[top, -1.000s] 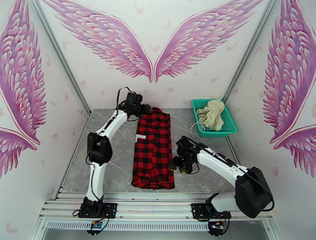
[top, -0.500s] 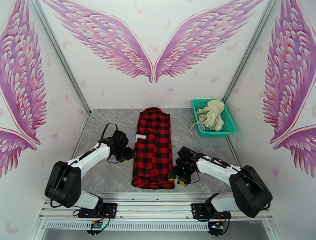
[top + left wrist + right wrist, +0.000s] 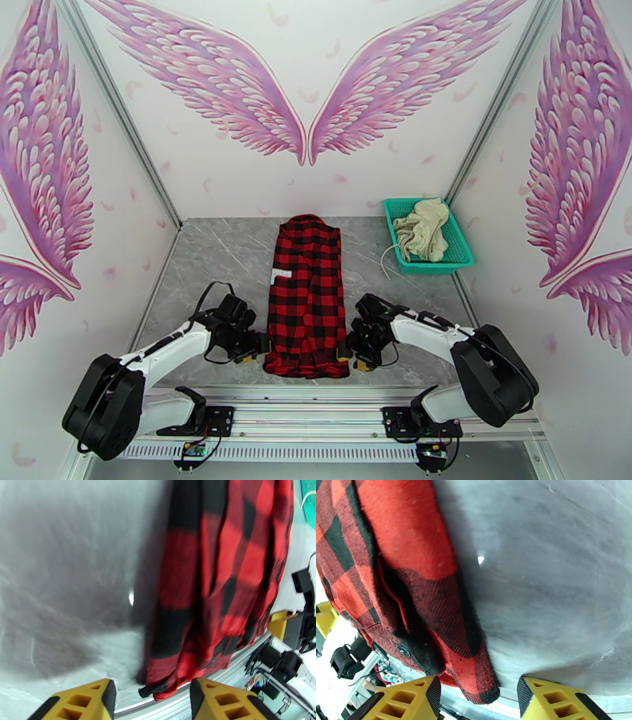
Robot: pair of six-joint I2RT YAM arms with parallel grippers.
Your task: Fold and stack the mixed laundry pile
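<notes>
The red-and-black check shirt (image 3: 306,304) lies folded into a long strip down the middle of the grey table, white label on its left side. My left gripper (image 3: 258,348) sits low at the shirt's near-left corner. In the left wrist view the left gripper (image 3: 152,701) is open, and the shirt's hem corner (image 3: 166,685) lies between the yellow fingertips. My right gripper (image 3: 348,353) is at the near-right corner. The right gripper (image 3: 478,701) is open too, astride the shirt's hem corner (image 3: 484,689). The cream garment (image 3: 423,227) lies crumpled in the basket.
The teal mesh basket (image 3: 462,256) stands at the table's back right. Bare grey tabletop (image 3: 213,260) flanks the shirt on both sides. An aluminium rail (image 3: 316,399) runs along the near edge just in front of the shirt's hem.
My left arm has swung from the shirt's far end back to its near-left corner. The right gripper has edged in toward the near-right corner. The shirt has not moved.
</notes>
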